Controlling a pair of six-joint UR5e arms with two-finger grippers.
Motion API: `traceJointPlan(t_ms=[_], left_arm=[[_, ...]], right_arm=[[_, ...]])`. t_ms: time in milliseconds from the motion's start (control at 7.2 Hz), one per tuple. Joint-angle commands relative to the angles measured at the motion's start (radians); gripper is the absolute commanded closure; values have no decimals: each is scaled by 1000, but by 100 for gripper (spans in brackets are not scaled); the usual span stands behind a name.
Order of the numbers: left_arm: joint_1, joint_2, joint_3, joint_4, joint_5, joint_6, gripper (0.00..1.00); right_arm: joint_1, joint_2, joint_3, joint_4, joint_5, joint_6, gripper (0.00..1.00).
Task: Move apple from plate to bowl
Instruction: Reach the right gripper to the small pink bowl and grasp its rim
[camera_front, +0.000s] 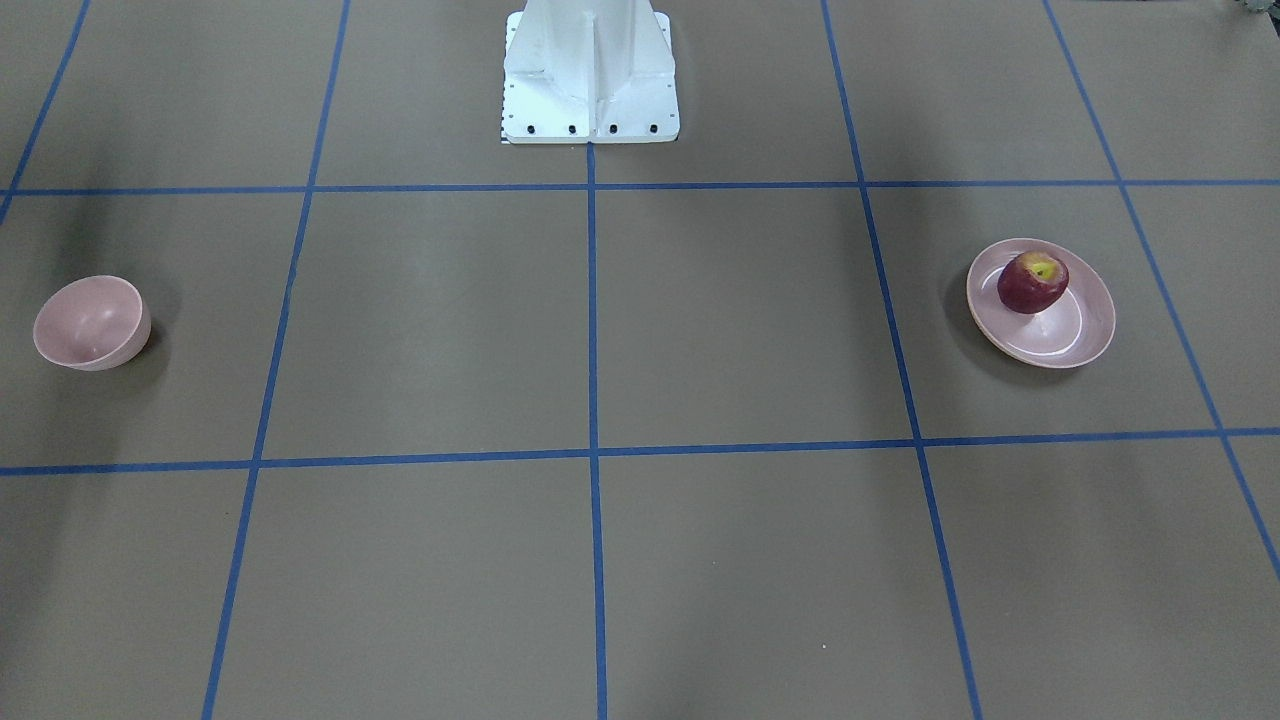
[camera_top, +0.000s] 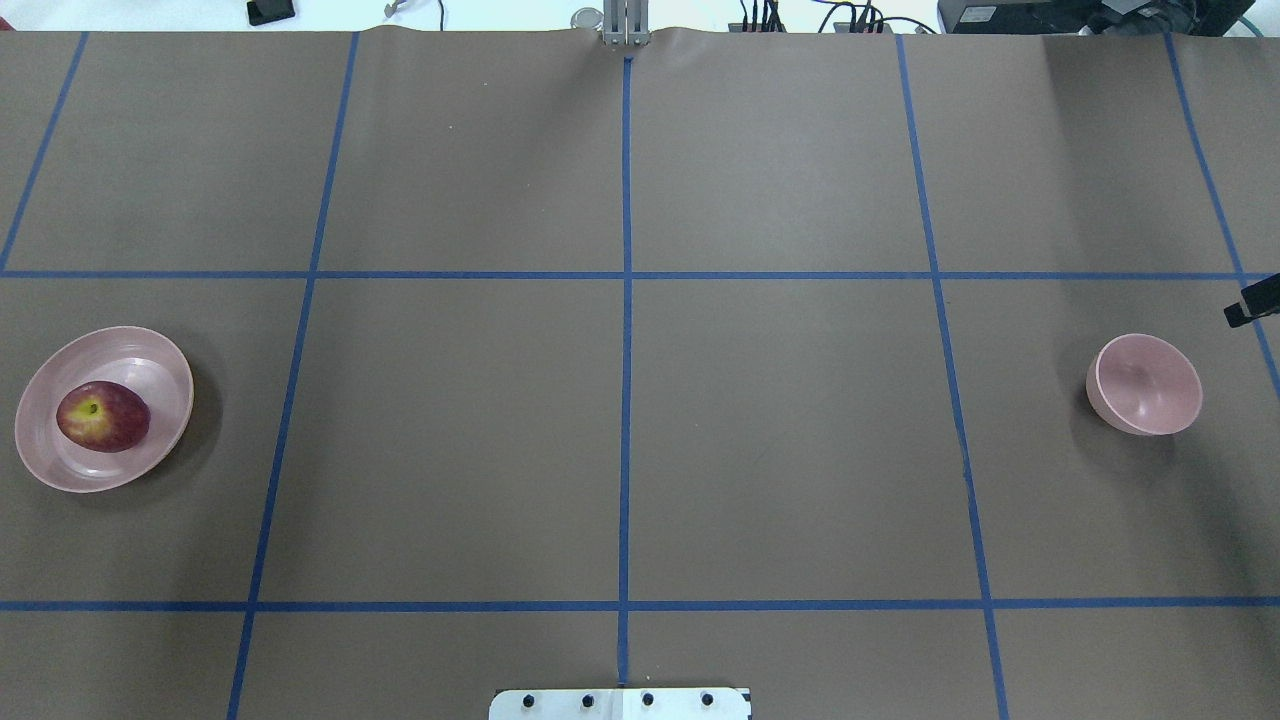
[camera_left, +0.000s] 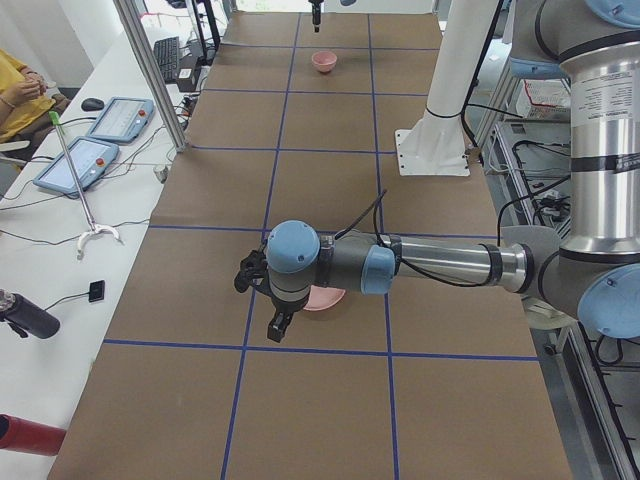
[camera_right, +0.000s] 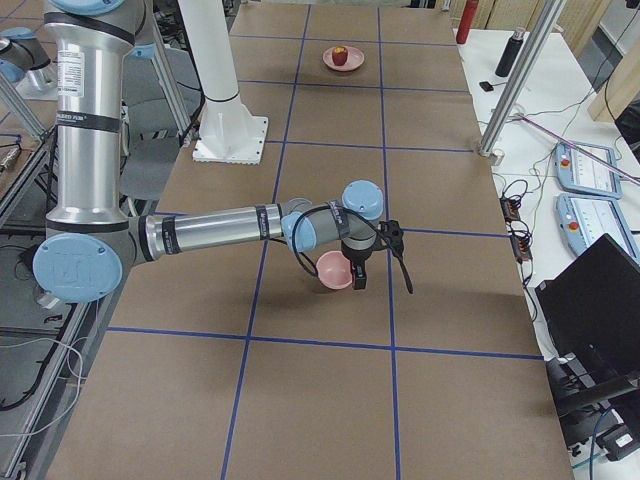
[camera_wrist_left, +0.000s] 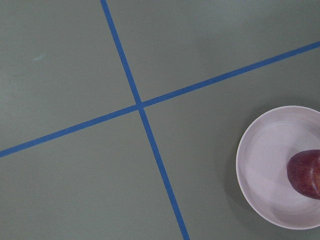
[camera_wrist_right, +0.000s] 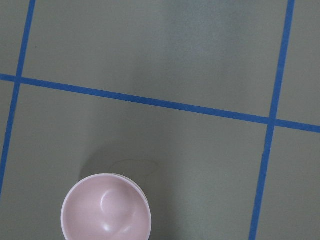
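Observation:
The dark red apple (camera_front: 1033, 282) lies on the wide pale pink plate (camera_front: 1080, 340) on my left side of the table; both also show in the overhead view, the apple (camera_top: 103, 416) on the plate (camera_top: 150, 350). The small deep pink bowl (camera_top: 1145, 385) stands empty at my far right. In the exterior left view my left gripper (camera_left: 278, 325) hangs above the table just beside the plate (camera_left: 325, 298). In the exterior right view my right gripper (camera_right: 360, 272) hangs just beside the bowl (camera_right: 333, 270). I cannot tell whether either gripper is open or shut. The wrist views show no fingers.
The brown table carries a grid of blue tape lines (camera_top: 626, 400). My white base (camera_front: 590, 75) stands at the middle of the near edge. A black part (camera_top: 1250, 305) pokes in at the overhead view's right edge. Metal posts (camera_left: 150, 70) and operator tablets (camera_left: 80, 160) lie beyond the far edge.

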Motion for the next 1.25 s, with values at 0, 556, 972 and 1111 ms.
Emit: traceJointPlan(t_ms=[0,556,972,1111], left_arm=[[13,1,5,-2,0,0,2],[24,2,5,-2,0,1,2],[35,2,7,-1,0,0,2],[35,2,7,-2,0,0,2]], right_arm=[[-103,-62,-142,352,-40,169,10],[-189,-74,-181,498,-109,289,38],[-186,-77,-181,495,-108,286,100],[-183,-75,-169,492,-86,286,100]])
